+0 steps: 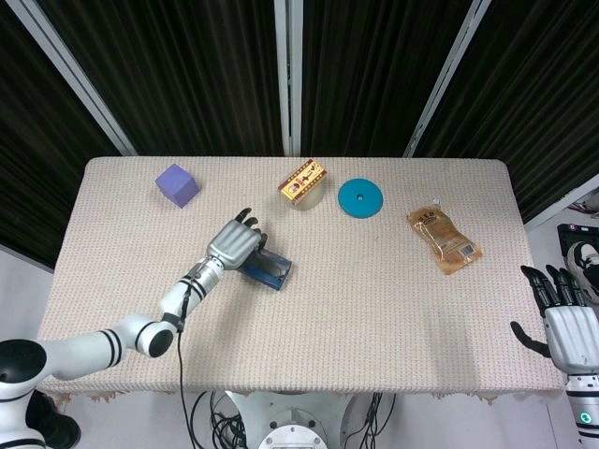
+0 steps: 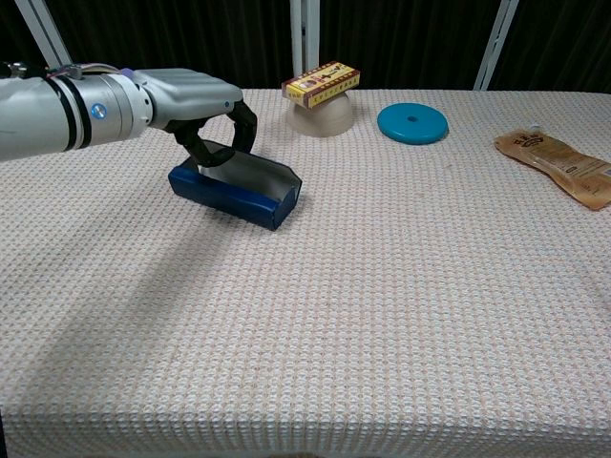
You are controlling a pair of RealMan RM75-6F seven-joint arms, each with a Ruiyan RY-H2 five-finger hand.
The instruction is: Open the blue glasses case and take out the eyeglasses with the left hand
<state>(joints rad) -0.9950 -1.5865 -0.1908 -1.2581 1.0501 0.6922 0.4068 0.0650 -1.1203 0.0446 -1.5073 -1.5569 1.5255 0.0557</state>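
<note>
A: Case status?
B: Case (image 2: 232,195) lies left of table (image 2: 382,305) centre, lid up. Left hand (image 2: 196,107) grips its far edge.
A: Right?
B: Right hand (image 1: 568,327) off the table's edge, fingers spread, holding nothing.

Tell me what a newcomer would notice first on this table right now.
First, the left hand at the table's left-centre, its dark fingers curled over the far rim of the blue glasses case, which lies open with a dark interior; no eyeglasses are clearly visible inside. Next, the bright teal disc at the back, beside a yellow box perched on an upturned bowl.
</note>
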